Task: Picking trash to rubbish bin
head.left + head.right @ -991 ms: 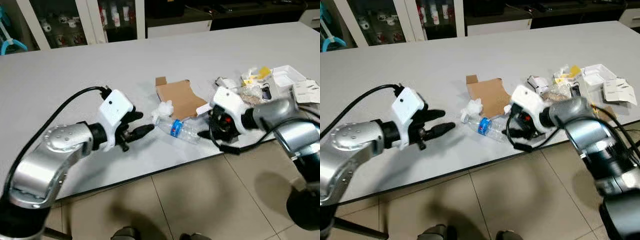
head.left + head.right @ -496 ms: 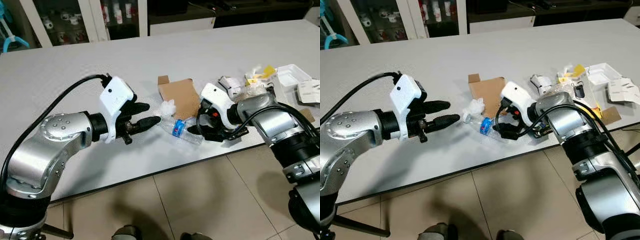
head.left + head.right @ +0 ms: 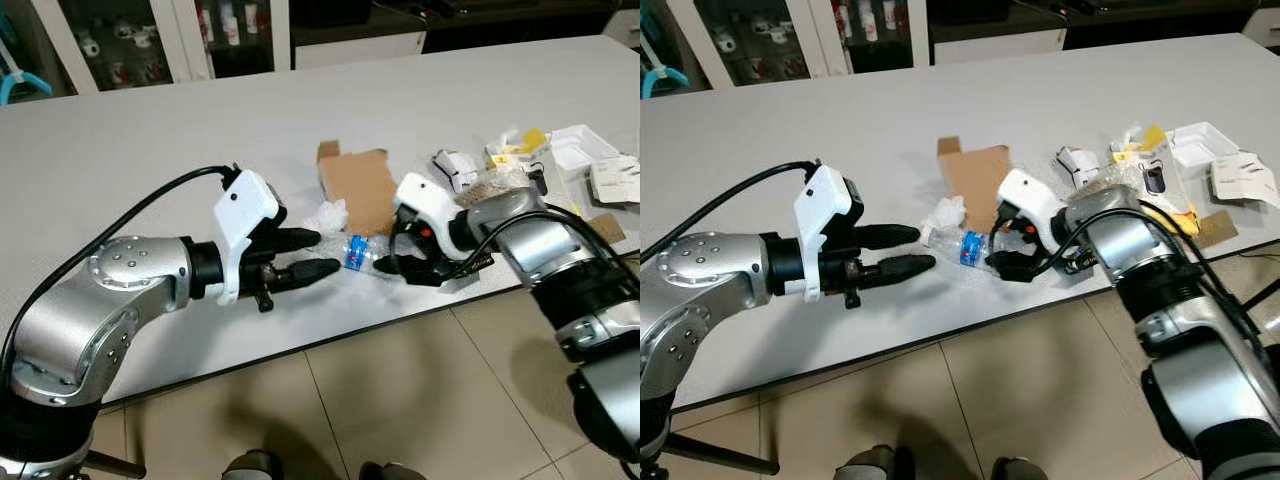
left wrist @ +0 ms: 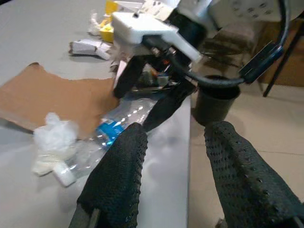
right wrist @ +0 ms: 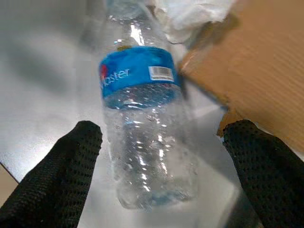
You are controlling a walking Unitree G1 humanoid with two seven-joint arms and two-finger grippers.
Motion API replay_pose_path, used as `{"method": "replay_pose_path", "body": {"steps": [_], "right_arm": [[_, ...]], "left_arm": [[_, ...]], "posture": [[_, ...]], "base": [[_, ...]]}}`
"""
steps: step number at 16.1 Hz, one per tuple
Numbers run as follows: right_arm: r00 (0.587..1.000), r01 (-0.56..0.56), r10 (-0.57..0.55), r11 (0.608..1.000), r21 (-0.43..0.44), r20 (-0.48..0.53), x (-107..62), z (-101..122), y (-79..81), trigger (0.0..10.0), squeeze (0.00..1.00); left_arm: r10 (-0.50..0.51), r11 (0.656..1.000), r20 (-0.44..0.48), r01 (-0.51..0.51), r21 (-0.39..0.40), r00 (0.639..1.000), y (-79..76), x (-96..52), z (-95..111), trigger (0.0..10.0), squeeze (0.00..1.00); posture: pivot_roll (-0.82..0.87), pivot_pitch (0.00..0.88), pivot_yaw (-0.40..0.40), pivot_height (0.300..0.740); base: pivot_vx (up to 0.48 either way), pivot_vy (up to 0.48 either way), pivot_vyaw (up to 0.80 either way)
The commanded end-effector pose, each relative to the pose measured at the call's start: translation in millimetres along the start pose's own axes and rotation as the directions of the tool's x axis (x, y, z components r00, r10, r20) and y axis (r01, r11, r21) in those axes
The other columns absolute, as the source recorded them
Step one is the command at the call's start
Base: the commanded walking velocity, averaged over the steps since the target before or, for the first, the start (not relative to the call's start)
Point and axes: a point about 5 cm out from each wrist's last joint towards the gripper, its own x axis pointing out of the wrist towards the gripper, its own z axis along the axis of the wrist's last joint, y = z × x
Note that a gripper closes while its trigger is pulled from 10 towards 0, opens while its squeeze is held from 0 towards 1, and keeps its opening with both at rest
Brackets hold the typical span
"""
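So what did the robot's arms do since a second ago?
Both closed in on the plastic water bottle. The right gripper slid toward its base and now straddles it, fingers open. The left gripper reached forward to its cap end, also open. Nothing is grasped yet. The bottle, cardboard piece and crumpled tissue stayed put.

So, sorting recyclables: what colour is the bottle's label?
Blue, on the clear plastic bottle; clearest in the right wrist view.

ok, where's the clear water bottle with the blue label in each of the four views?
Left eye: bottle lies mid-table, between both grippers.
Right eye: bottle, near the table's front edge.
Left wrist: bottle, beyond the fingertips.
Right wrist: bottle, between the open fingers.
Shared landmark: the brown cardboard beside it.
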Motion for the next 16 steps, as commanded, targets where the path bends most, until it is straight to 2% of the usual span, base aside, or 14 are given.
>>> {"method": "replay_pose_path", "body": {"steps": [1,5,6,7,8,16], "right_arm": [[1.0,-0.027,0.027,1.0,-0.008,-0.002,3.5,-6.3,2.5,10.0,0.0],[0.999,-0.032,0.032,0.999,-0.016,0.005,8.3,-6.5,5.0,10.0,0.0],[0.999,-0.032,0.032,0.999,-0.014,0.0,8.6,-8.0,4.9,7.5,0.0],[0.999,-0.032,0.032,0.999,-0.012,-0.004,8.6,-9.1,4.9,1.1,0.0],[1.0,-0.03,0.03,0.999,-0.011,-0.005,8.6,-9.7,4.7,0.0,0.0],[0.998,-0.061,0.061,0.998,-0.01,0.0,13.3,-12.9,11.4,0.0,0.0]], "left_arm": [[-0.028,1.0,0.02,0.029,-0.013,0.999,-4.5,-0.2,2.5,10.0,0.0],[-0.004,1.0,0.029,0.004,-0.011,1.0,-1.1,-0.5,5.8,10.0,0.0],[0.002,1.0,0.032,-0.001,-0.013,0.999,-0.3,-0.2,6.6,10.0,0.0],[0.005,1.0,0.03,-0.005,-0.012,1.0,0.4,-0.1,6.3,10.0,0.0],[0.007,1.0,0.027,-0.007,-0.011,1.0,0.8,0.0,5.9,10.0,0.0],[0.005,1.0,0.004,-0.005,0.002,1.0,-1.1,3.7,1.6,10.0,0.0]], "posture": [[-0.01,0.151,0.007,0.74],[-0.01,0.147,0.009,0.74],[-0.01,0.144,0.01,0.74],[-0.01,0.143,0.01,0.74],[-0.01,0.143,0.011,0.74],[-0.02,0.123,0.011,0.74]], "base": [[0.0,0.0,0.0],[0.0,0.0,0.0],[0.0,0.0,0.0],[0.0,0.0,0.0],[0.0,0.0,0.0],[0.0,0.0,0.0]]}}
